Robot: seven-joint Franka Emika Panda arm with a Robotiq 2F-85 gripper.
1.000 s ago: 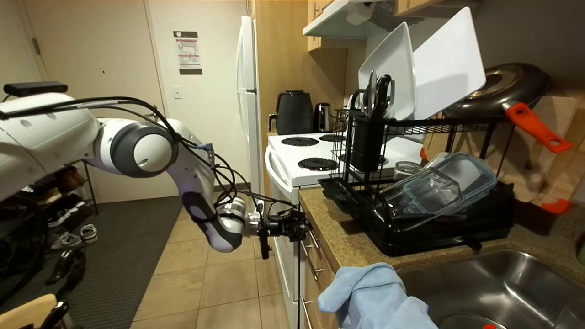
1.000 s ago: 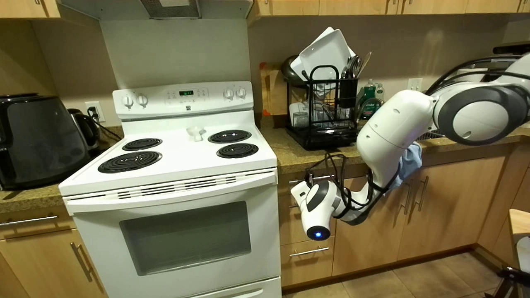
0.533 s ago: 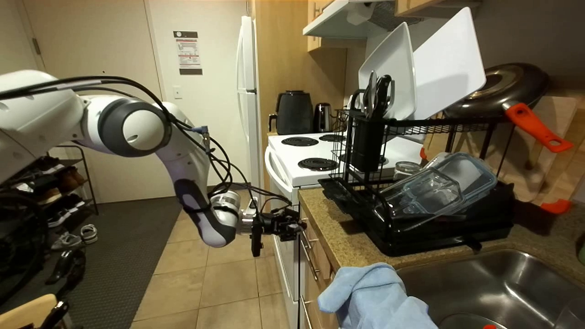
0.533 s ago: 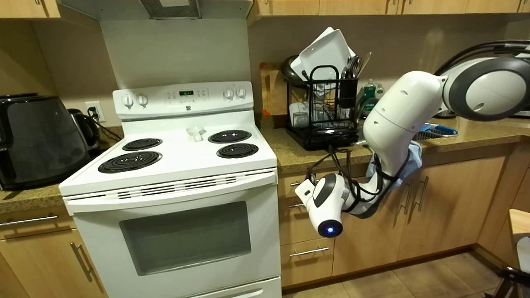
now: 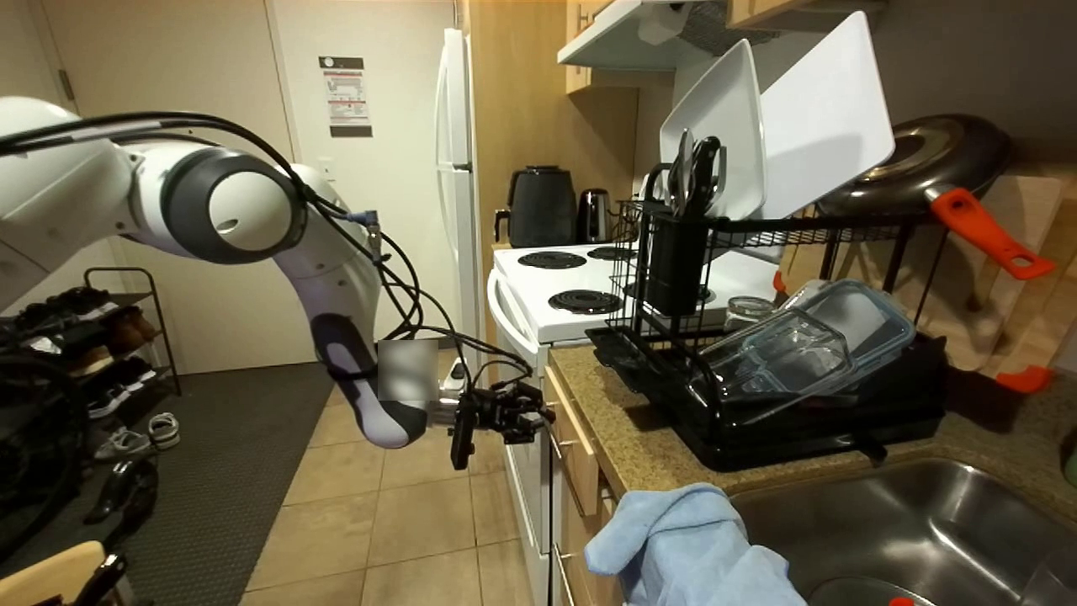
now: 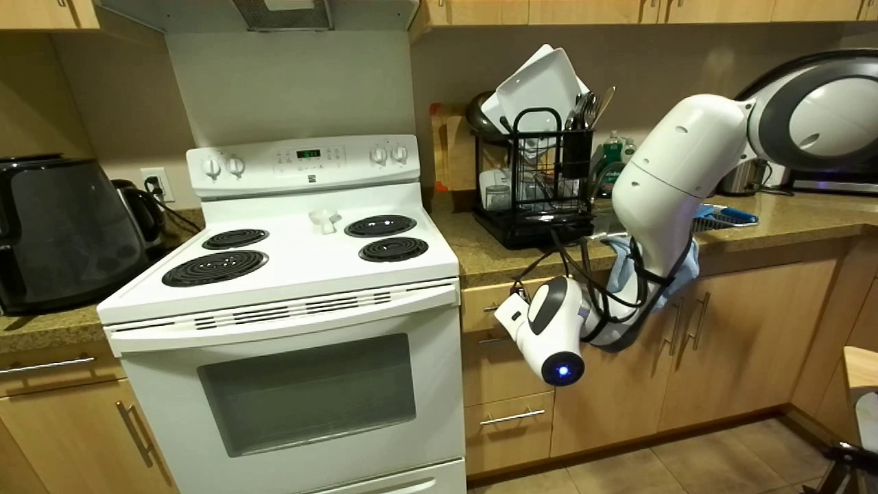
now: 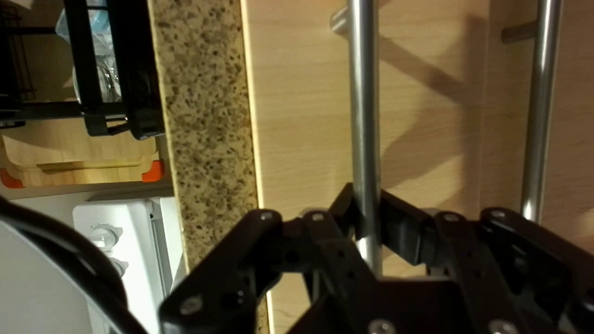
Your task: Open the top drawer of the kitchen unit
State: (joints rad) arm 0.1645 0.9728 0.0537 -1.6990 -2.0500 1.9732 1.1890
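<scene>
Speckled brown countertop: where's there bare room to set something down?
Bare: between the white stove and black wire dish rack, then along the front of the countertop to the blue cloth. Crowded: the rack, and beside the steel sink, where the cloth hangs.

This is a home kitchen: in an exterior view a fridge (image 5: 456,194) stands at eleven o'clock, a steel sink (image 5: 892,530) at four, racked shoes (image 5: 130,326) at nine.

Stove (image 6: 312,261), white: four black coils (image 6: 393,250); white item (image 6: 324,221) on top. Above stove: hood (image 6: 370,15). Left of stove: black appliance (image 6: 75,233). Right of stove: unit (image 6: 617,394); top drawer (image 6: 477,317), just beside stove, sits partly hidden; black rack (image 6: 535,234) holds white plates (image 6: 542,86), cutlery (image 6: 586,110); blue cloth (image 6: 689,267) hangs farther from stove; arm (image 6: 665,171) shows blue light (image 6: 563,371).
</scene>
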